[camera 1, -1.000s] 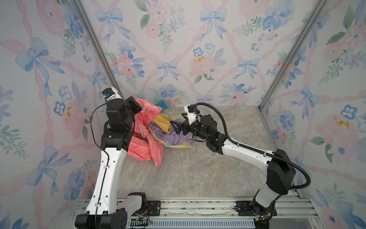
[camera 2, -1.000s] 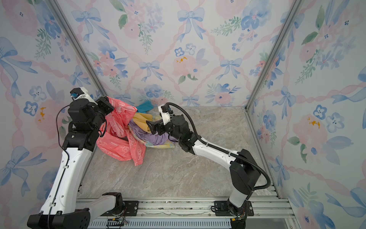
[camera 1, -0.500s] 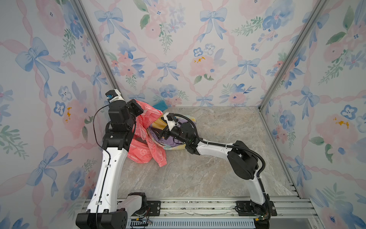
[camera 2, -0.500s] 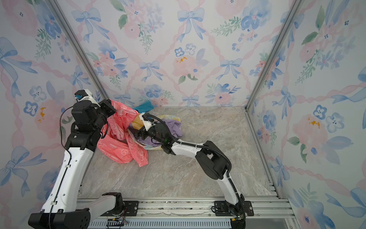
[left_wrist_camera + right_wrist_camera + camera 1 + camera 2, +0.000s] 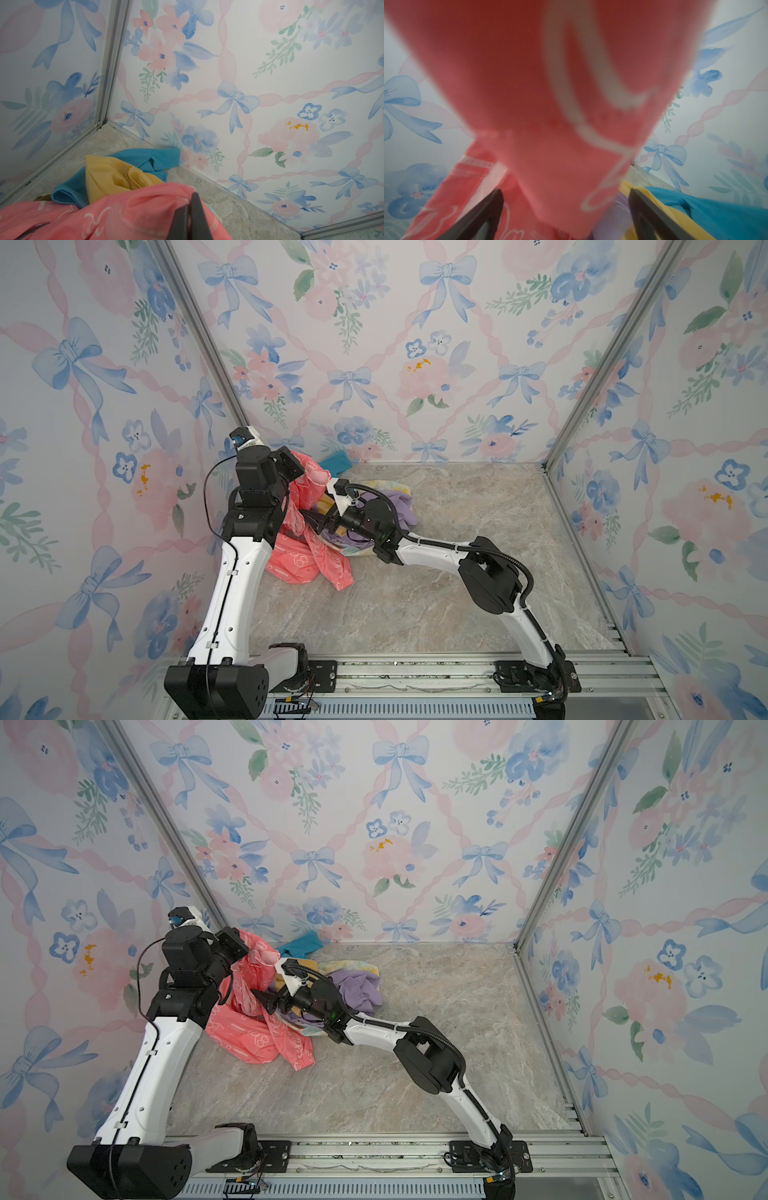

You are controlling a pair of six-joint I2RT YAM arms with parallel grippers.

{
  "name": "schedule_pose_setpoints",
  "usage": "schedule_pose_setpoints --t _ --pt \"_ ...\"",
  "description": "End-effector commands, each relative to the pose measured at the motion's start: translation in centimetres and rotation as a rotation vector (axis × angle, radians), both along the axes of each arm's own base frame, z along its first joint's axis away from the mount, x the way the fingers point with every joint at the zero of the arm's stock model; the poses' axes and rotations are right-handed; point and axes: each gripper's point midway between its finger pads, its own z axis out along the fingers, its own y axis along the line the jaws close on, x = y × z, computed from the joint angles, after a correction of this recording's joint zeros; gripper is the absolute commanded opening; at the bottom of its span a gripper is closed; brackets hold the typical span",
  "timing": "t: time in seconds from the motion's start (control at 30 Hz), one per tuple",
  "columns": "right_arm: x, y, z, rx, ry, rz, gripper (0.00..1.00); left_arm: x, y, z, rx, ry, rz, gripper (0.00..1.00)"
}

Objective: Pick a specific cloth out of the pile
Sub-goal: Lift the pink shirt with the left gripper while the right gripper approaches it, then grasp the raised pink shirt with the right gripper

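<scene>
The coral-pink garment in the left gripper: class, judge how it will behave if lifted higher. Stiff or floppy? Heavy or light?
Probably floppy: the coral-pink garment hangs in folds from the left gripper and trails on the floor. Likely light, as one pinch holds it up. It may snag the pile beside it.

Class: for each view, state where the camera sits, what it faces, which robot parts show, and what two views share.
Top views: high in front, looking down at the marbled floor; left arm and right arm whole.
Left wrist: on the left arm, facing the back corner; shut left gripper pinching the coral-pink printed cloth.
Right wrist: on the right arm, facing that cloth; open right gripper.
Shared: both wrist views show the teal-blue cloth and mustard-yellow cloth.
</scene>
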Motion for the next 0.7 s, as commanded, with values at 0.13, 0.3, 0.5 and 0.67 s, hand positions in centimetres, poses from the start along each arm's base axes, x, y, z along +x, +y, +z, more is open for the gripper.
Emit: schedule_pose_setpoints --t 0.13,0.3,0.5,0.67 --pt "-0.1 3.2 -0.2 0.019 -0.007 -0.018 0.97 -0.1 -0.3 4.8 0.01 -0.148 -0.021 0.0" --pt "2.2 3.8 -0.4 0.071 0.032 -0.13 0.99 -0.9 -0.2 6.1 0.007 -0.179 -0.019 0.0" --pt "3.8 3.6 1.1 0.145 0.056 -0.192 0.39 -2.0 -0.1 6.3 -0.004 -0.193 -0.025 0.0" --pt "4.5 2.2 4.2 0.214 0.049 -0.208 0.0 -2.9 0.2 5.9 0.002 -0.189 -0.017 0.0"
